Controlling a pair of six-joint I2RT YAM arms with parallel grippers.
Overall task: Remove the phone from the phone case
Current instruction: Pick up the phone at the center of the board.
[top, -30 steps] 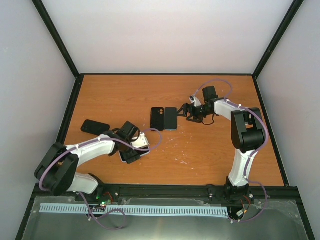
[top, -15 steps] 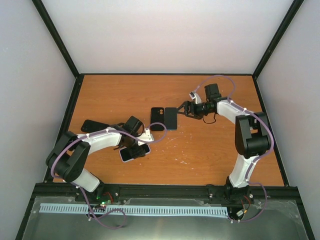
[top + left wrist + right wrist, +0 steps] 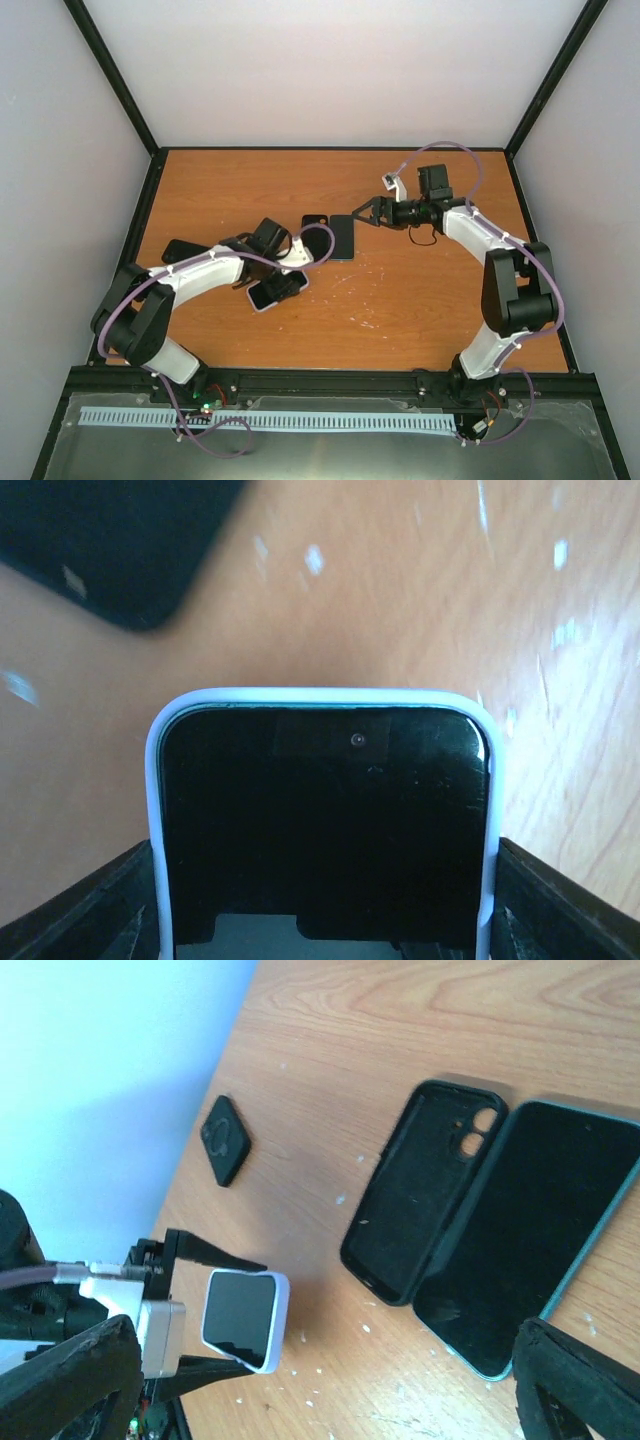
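Note:
A phone in a pale blue case (image 3: pixel 277 292) is held off the table, screen up, between the fingers of my left gripper (image 3: pixel 268 285). In the left wrist view the cased phone (image 3: pixel 322 820) fills the space between my left gripper's two dark fingers (image 3: pixel 90 910). It also shows in the right wrist view (image 3: pixel 245 1318). My right gripper (image 3: pixel 362 213) is open and empty, above the table just right of a bare black phone (image 3: pixel 342 237) and an empty black case (image 3: pixel 317 232). The two lie side by side, as the right wrist view shows for the bare phone (image 3: pixel 530 1235) and the empty case (image 3: pixel 425 1190).
A black flat object (image 3: pixel 185 250) lies at the table's left side; it also shows in the right wrist view (image 3: pixel 225 1140). A dark object's corner (image 3: pixel 110 540) shows at the top left of the left wrist view. Black frame rails and white walls border the wooden table (image 3: pixel 420 300).
My left gripper has carried the cased phone up and a little right, toward the table's middle. My right arm has stretched further out, and its gripper has moved up.

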